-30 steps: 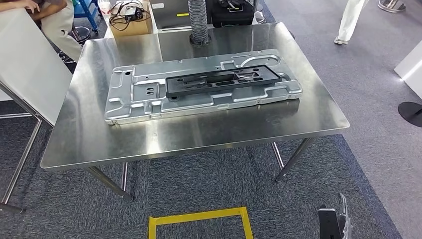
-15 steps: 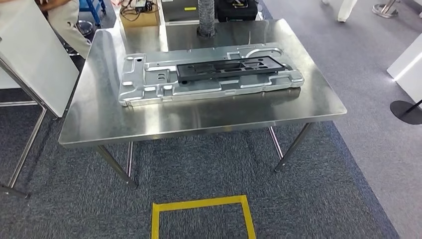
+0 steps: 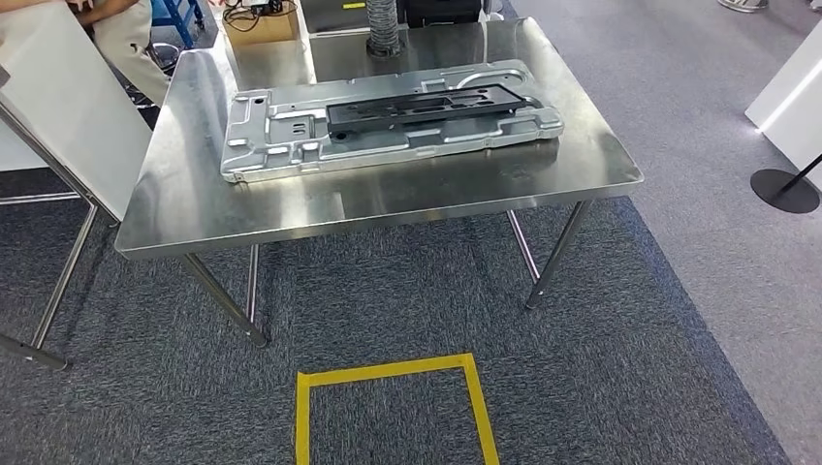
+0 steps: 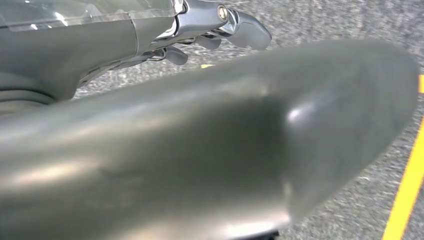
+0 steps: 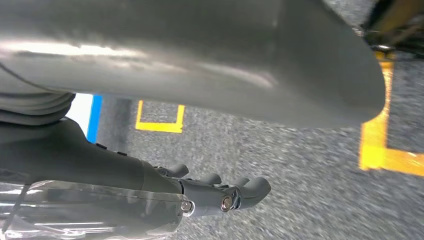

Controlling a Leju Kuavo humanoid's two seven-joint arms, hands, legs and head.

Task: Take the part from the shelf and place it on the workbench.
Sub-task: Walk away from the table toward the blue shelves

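**Part on worktop, both hands empty**

Long black flat slotted part [image 3: 426, 105] lay on a silver stamped metal panel [image 3: 281, 145] near the far edge of the steel worktop [image 3: 388, 203]. Left hand [image 4: 220, 35] and right hand [image 5: 220, 192] hung over grey carpet, fingers loosely apart, holding nothing. Yellow tape square [image 3: 388, 373] marked the floor.

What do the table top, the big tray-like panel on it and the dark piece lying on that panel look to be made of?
Table top: likely stainless steel, brushed, showing soft reflections.
Panel: pressed sheet metal, silvery and shiny, with stamped ribs and holes; perhaps galvanised steel or aluminium.
Dark piece: matte black, with cut-outs; plastic or painted metal, unclear.
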